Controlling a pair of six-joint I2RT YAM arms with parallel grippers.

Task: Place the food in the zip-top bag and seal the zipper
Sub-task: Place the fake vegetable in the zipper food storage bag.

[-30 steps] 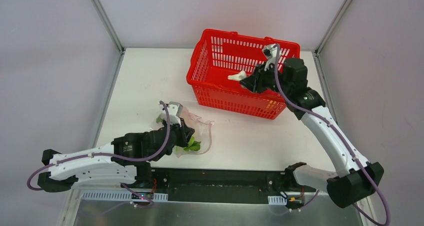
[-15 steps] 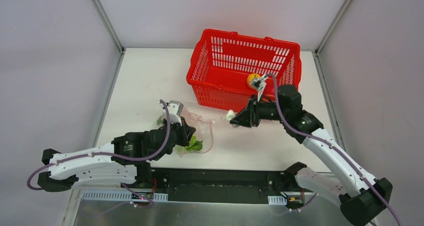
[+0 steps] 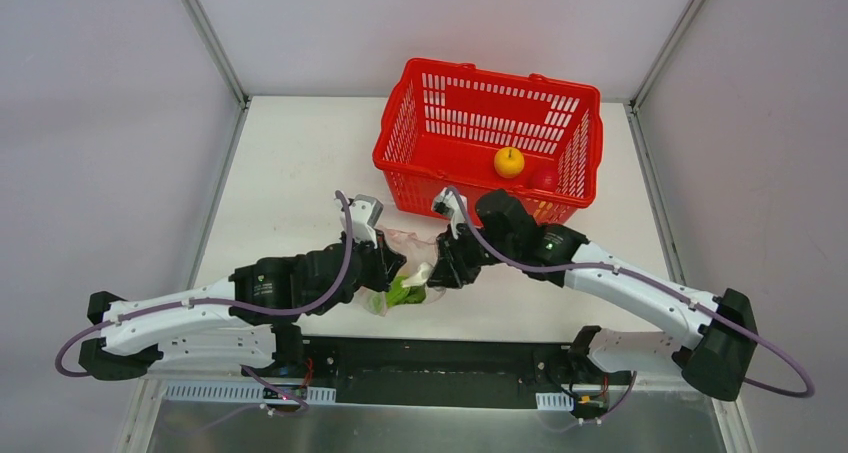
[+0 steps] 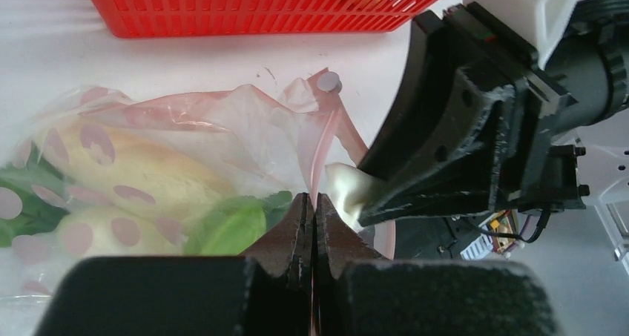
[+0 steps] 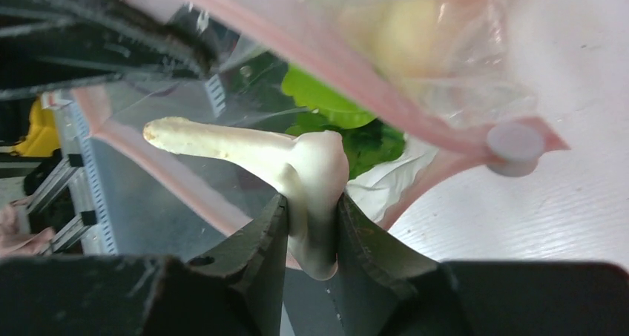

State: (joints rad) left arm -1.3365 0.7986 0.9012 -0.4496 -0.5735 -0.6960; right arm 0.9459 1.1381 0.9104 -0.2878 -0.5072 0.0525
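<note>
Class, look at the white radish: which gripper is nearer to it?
Right. The right gripper is clamped on the white radish; the left gripper pinches the zip-top bag edge right beside it.

Left tool point(image 4: 312, 202) is pinched tight on the zip-top bag point(image 4: 170, 117) rim; right tool point(image 5: 311, 210), at that bag's mouth, clamps the white radish point(image 5: 222, 139).
</note>
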